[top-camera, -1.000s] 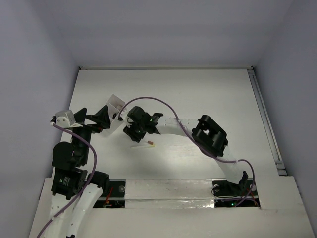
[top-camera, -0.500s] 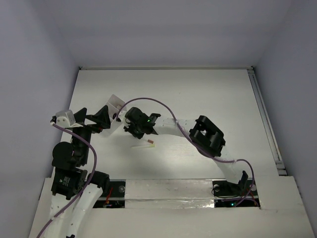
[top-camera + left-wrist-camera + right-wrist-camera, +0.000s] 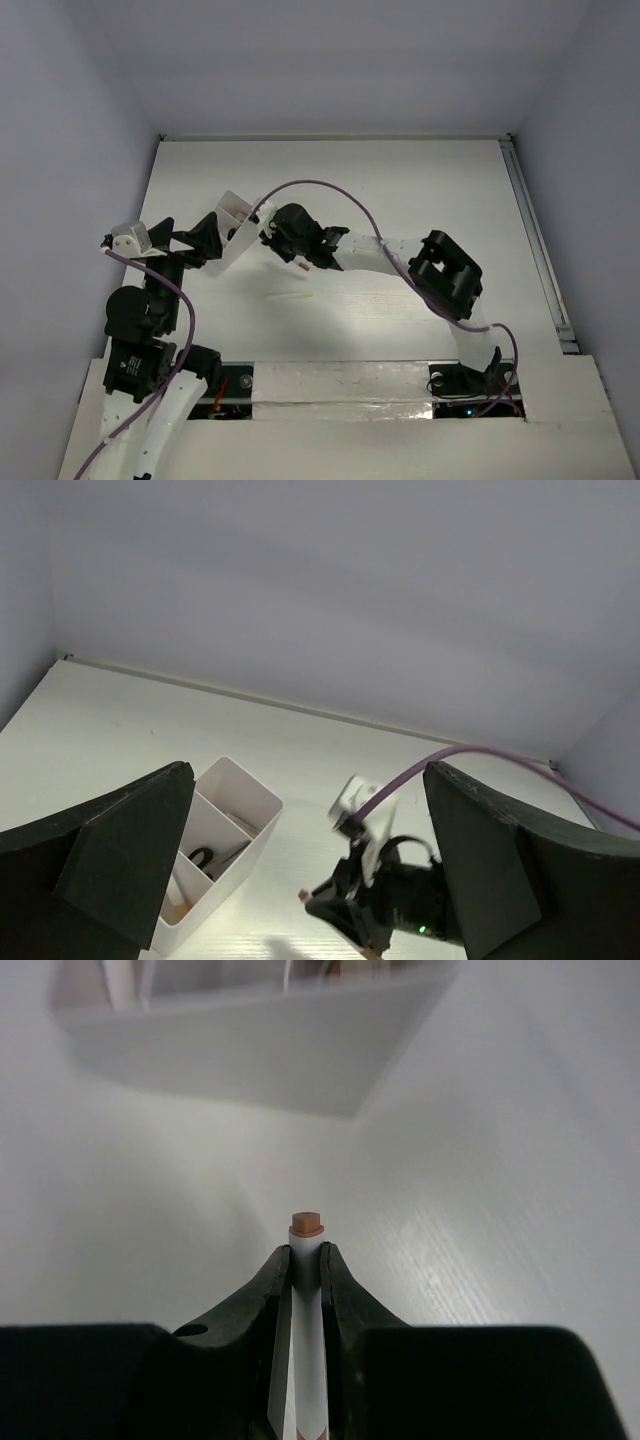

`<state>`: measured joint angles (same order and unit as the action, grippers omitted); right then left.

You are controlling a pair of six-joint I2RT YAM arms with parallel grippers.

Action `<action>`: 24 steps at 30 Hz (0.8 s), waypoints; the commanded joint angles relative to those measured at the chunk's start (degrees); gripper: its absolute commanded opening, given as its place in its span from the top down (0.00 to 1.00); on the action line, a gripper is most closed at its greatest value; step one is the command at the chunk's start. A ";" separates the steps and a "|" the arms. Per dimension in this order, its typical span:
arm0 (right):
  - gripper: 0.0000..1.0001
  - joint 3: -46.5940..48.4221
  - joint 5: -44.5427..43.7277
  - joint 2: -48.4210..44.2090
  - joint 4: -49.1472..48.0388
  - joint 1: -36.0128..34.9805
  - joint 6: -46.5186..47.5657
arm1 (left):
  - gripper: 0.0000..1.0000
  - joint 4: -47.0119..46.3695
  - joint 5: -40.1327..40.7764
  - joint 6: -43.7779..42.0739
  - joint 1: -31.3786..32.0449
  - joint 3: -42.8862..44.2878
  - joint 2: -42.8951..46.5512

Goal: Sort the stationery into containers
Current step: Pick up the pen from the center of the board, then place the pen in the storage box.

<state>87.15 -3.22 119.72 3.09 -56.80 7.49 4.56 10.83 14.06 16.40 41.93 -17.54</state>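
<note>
One white stick [image 3: 306, 1345] clamped lengthwise between right fingers [image 3: 262, 1298], pink tip toward box [image 3: 250, 1055]; left fingers [image 3: 120, 860] spread.

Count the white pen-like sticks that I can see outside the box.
2. The pink-tipped stick is clamped in the right gripper. The yellow-tipped stick lies on the table, apart from that gripper. Others may be hidden from these views.
</note>
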 commanded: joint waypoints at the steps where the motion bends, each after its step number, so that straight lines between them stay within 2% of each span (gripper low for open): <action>1: 1.00 -0.76 7.51 -6.60 -17.22 -0.07 -4.84 | 0.01 -1.75 1.21 0.61 -0.23 0.43 0.23; 5: 1.00 -0.24 14.90 -4.95 -33.72 -0.07 -14.41 | 0.01 -1.74 1.12 0.79 -0.23 0.34 0.40; 8: 1.00 4.68 20.18 -1.08 -41.38 -0.07 -19.52 | 0.01 -1.48 1.56 0.70 -0.23 0.43 0.31; 13: 1.00 18.63 27.90 10.17 -44.84 -0.07 -25.50 | 0.01 -1.48 1.65 0.61 -0.23 0.34 0.75; 16: 1.00 23.66 28.80 14.99 -45.98 -0.07 -27.26 | 0.01 -1.57 1.30 0.61 -0.23 0.34 0.84; 20: 1.00 34.88 29.15 21.42 -42.57 -0.07 -27.17 | 0.01 -1.66 1.21 0.70 -0.23 0.34 1.02; 24: 1.00 41.93 28.80 26.78 -40.45 -0.07 -27.88 | 0.01 -1.57 1.21 0.52 -0.23 0.34 1.19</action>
<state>122.26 24.51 144.57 -36.05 -56.64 -19.09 4.60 12.16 14.44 16.40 41.93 -17.08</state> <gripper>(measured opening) 0.188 0.989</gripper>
